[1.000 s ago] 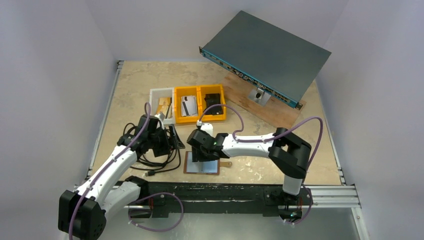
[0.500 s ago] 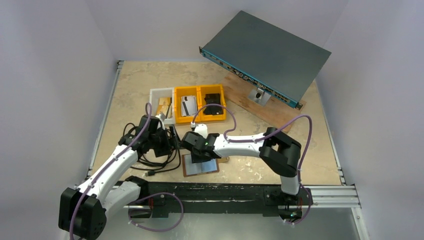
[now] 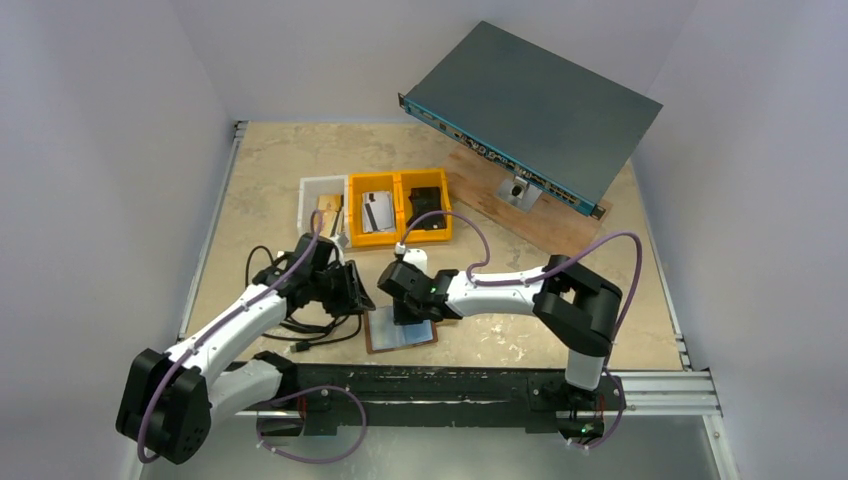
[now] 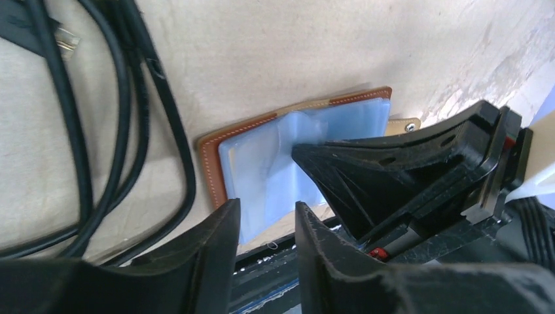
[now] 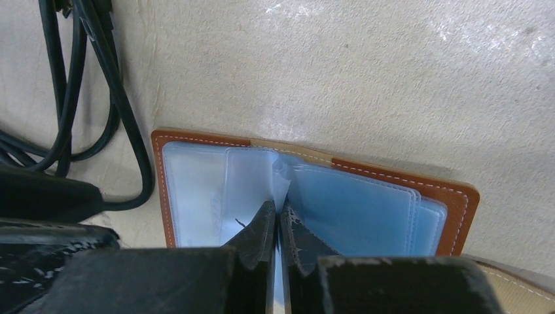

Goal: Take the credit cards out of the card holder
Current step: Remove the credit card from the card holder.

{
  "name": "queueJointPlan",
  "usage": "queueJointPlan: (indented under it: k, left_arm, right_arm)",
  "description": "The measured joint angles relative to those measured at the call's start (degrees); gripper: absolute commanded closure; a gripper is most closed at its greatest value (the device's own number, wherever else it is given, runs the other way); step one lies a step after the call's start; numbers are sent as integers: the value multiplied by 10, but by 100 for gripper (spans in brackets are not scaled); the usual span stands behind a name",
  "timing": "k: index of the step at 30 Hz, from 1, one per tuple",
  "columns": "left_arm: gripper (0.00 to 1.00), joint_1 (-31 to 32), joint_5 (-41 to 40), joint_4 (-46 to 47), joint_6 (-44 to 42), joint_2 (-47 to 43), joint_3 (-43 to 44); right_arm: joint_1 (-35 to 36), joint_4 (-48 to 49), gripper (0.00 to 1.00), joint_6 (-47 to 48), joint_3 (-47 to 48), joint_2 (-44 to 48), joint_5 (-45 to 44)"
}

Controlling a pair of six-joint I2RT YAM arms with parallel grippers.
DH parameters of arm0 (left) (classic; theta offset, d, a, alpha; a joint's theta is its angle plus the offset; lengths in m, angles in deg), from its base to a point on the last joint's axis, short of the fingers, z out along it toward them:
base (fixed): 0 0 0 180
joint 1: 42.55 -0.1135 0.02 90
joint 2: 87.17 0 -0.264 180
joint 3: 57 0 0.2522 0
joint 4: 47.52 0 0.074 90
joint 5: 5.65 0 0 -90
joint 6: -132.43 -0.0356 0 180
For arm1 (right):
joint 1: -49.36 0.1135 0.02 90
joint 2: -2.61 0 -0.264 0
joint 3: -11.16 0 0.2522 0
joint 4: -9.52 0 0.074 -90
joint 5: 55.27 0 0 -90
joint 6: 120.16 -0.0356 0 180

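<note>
The brown card holder (image 3: pixel 398 336) is laid open on the beige table (image 3: pixel 270 170) at the lower centre of the top view, its clear bluish pockets turned up. The right gripper (image 5: pixel 277 219) is lowered onto the middle of it, the fingers pressed together. A thin pale sheet is pinched between the tips. It appears to be one of the holder's clear pocket leaves, though a card edge cannot be ruled out.

The left gripper (image 4: pixel 267 216) is held just over the holder's left edge, as the left wrist view shows it. The fingers are parted by a narrow gap and nothing is held between them. The black body of the right gripper is seen just beside it, to the right of that frame.

A tangle of black cables (image 3: pixel 300 322) is spread on the table to the left of the holder.

Above the holder, a tan credit card (image 3: pixel 328 210) is seen in a white bin (image 3: pixel 310 195). White and grey credit cards (image 3: pixel 375 211) are seen in the left compartment of a yellow bin (image 3: pixel 398 205).
</note>
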Motion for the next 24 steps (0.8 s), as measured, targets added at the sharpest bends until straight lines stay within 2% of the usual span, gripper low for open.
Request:
queueJointPlan:
  k: [5,9,17,24]
  left_arm:
    - [82,43,2,30,19,27,-1]
    - [89,62,3,58,31,58,-9]
    - [91,64,4,99,34,135,-23]
    - [92,70,3,121,35,145,-23]
  right_arm:
    - [-17,45,100,-4,-35,16,37]
    - [-30,78,100,-7,-60,26,66]
    - [-56,155,100,-19,-113,42,120]
    - [-68,190,100,-28,-135,46,146]
